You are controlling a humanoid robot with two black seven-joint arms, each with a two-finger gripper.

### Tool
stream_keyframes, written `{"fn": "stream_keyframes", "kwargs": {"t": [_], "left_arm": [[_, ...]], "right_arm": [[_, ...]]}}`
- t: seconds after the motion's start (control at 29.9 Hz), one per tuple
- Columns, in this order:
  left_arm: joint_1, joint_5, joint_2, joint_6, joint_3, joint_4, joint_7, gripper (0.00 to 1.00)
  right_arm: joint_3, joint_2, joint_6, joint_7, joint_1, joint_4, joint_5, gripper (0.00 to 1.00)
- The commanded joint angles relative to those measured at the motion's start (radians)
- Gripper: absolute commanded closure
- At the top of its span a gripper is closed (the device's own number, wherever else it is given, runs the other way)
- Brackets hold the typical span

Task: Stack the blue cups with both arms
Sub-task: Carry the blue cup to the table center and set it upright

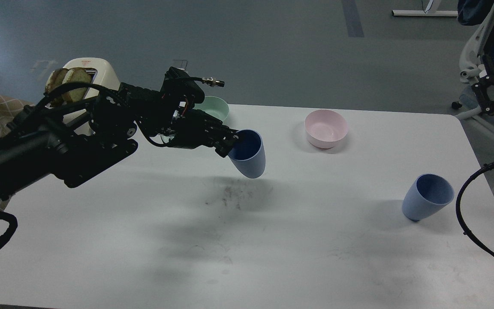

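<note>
My left arm reaches in from the left across the white table (pixel 272 240). My left gripper (pixel 232 143) is shut on the rim of one blue cup (pixel 249 156) and holds it in the air above the table's middle, roughly upright with its base down. The second blue cup (pixel 426 197) stands on the table at the right, apart from both grippers. A black cable loop (pixel 465 201) and some black parts of my right arm show at the right edge; its gripper is open at the upper right.
A mint-green bowl (pixel 217 107) sits behind my left arm and a pink bowl (pixel 326 128) at the back right. A cream toaster (pixel 85 73) with bread stands at the back left, partly hidden. A dark smudge (pixel 234 195) marks the table's middle.
</note>
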Motion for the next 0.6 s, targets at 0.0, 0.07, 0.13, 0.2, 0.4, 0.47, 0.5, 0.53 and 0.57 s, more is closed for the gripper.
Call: {"fn": "stream_keyframes", "kwargs": {"t": [0.0,0.07,0.13,0.2,0.4,0.47,0.5,0.53,0.57], "left_arm": [[0.000,0.049,-0.027,0.000,0.019,0.010,0.000,1.00],[0.000,0.060,-0.045,0.000,0.021,0.032,0.000,1.00],[0.000,0.060,-0.075,0.000,0.021,0.071,0.000,1.00],[0.003,0.060,-0.102,0.000,0.021,0.117,0.000,1.00],[0.005,0.060,-0.116,0.000,0.091,0.148,0.000,1.00],[0.005,0.060,-0.115,0.000,0.099,0.148,0.000,1.00],[0.005,0.060,-0.115,0.000,0.099,0.148,0.000,1.00],[0.003,0.060,-0.116,0.000,0.099,0.148,0.000,1.00],[0.003,0.060,-0.116,0.000,0.099,0.148,0.000,1.00]], "right_arm": [[-0.008,-0.001,0.000,-0.002,-0.034,0.003,0.012,0.00],[-0.008,-0.004,0.000,-0.004,-0.041,0.003,0.010,0.00],[-0.011,-0.018,0.000,-0.005,-0.043,0.003,0.009,0.00],[-0.029,-0.047,0.000,-0.005,-0.048,0.006,0.009,0.00],[-0.063,-0.084,0.000,-0.005,-0.068,0.006,0.009,0.00],[-0.063,-0.084,0.000,-0.005,-0.068,0.006,0.009,0.00],[-0.063,-0.085,0.000,-0.005,-0.069,0.006,0.009,0.00],[-0.063,-0.084,0.000,-0.005,-0.069,0.006,0.009,0.00],[-0.063,-0.084,0.000,-0.005,-0.069,0.006,0.009,0.00]]}}
